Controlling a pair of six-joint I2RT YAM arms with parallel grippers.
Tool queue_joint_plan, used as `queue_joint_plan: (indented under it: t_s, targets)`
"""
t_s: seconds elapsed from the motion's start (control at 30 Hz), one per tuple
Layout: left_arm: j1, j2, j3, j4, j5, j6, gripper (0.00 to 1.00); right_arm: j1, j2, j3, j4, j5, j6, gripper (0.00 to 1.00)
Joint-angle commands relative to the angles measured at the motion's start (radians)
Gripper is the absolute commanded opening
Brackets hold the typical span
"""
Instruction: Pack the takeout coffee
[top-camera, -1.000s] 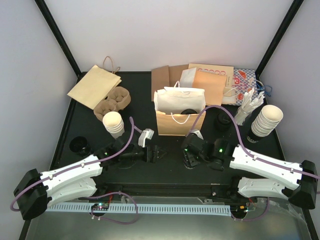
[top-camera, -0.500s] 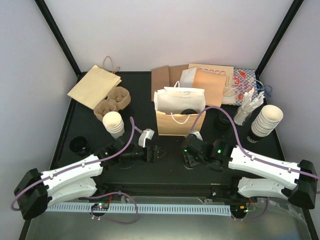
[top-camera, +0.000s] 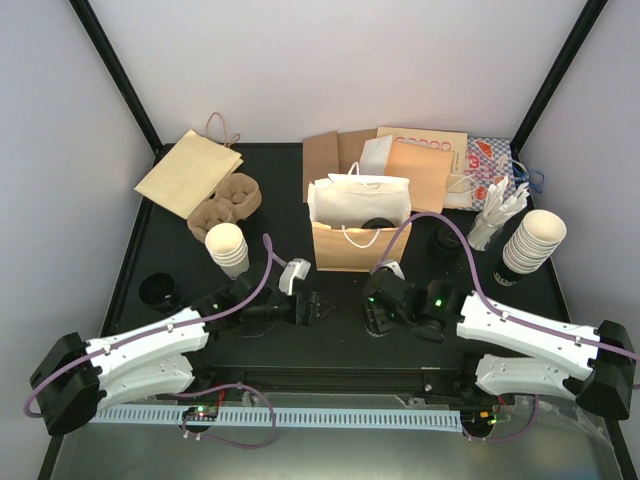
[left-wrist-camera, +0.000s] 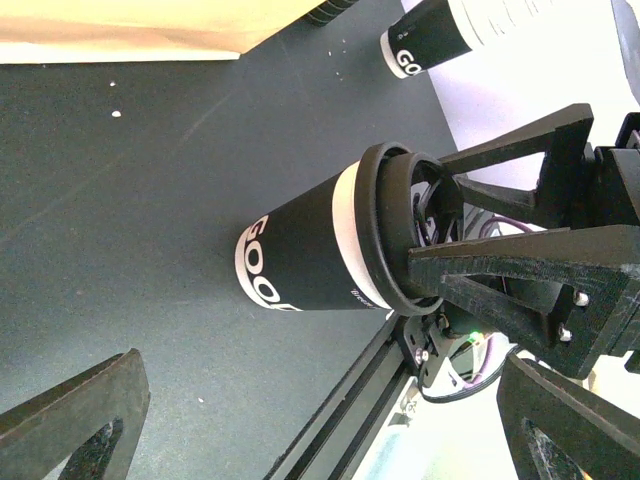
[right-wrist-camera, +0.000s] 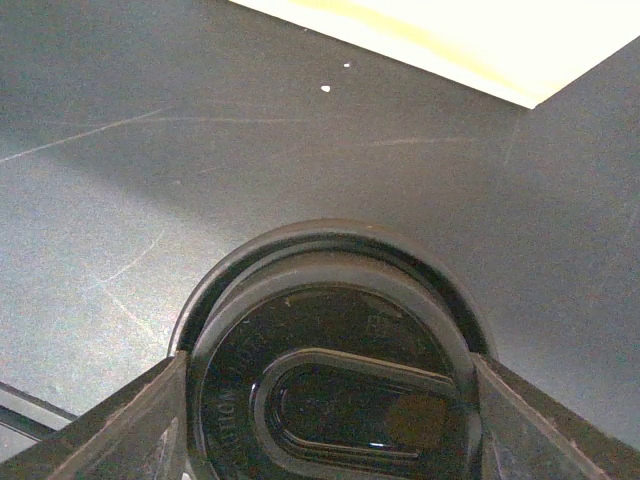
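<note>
Smooth, glossy black plastic is seen on the lid (right-wrist-camera: 330, 370), matt printed paper on the coffee cup (left-wrist-camera: 300, 262), a matt, finely scratched black on the table (right-wrist-camera: 150, 150), dull brown paper on the bag (top-camera: 350, 252), and rough, grainy black plastic on the right gripper's fingers (right-wrist-camera: 125, 428).

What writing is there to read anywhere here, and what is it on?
"GOO": white letters on the coffee cup's black sleeve; the rest curves out of sight.
Small white script by that cup's lid: too small to read.
Raised lettering on the lid: blurred.
White letters on the black cup further off: "GO" can be read.
Red print on the flat bags at the back: too small.
</note>
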Motion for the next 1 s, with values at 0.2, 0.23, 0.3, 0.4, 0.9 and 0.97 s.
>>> queue_joint_plan:
  t_s: [0.2, 0.23, 0.3, 0.4, 0.9, 0.97]
  targets:
    - [-0.006, 0.033, 0.041, 0.062, -0.004, -0.022, 0.98, -0.008, 0.044, -0.048, -0.01, -0.081, 0.011, 0.69]
    - [-0.006, 0.033, 0.041, 0.061, -0.005, -0.023, 0.98, -0.009, 0.052, -0.045, -0.011, -0.094, 0.007, 0.69]
    - [-0.006, 0.03, 0.041, 0.057, -0.009, -0.023, 0.98, -0.009, 0.064, -0.04, -0.01, -0.124, -0.001, 0.69]
    - [-0.006, 0.026, 0.041, 0.048, -0.02, -0.021, 0.98, -0.008, 0.07, -0.03, -0.002, -0.168, -0.024, 0.69]
    - [-0.006, 0.056, 0.05, 0.045, -0.026, -0.032, 0.97, 0.063, 0.098, 0.025, -0.001, -0.213, -0.076, 0.69]
    - [-0.006, 0.066, 0.05, 0.051, -0.02, -0.034, 0.95, 0.073, 0.102, 0.021, 0.006, -0.211, -0.077, 0.69]
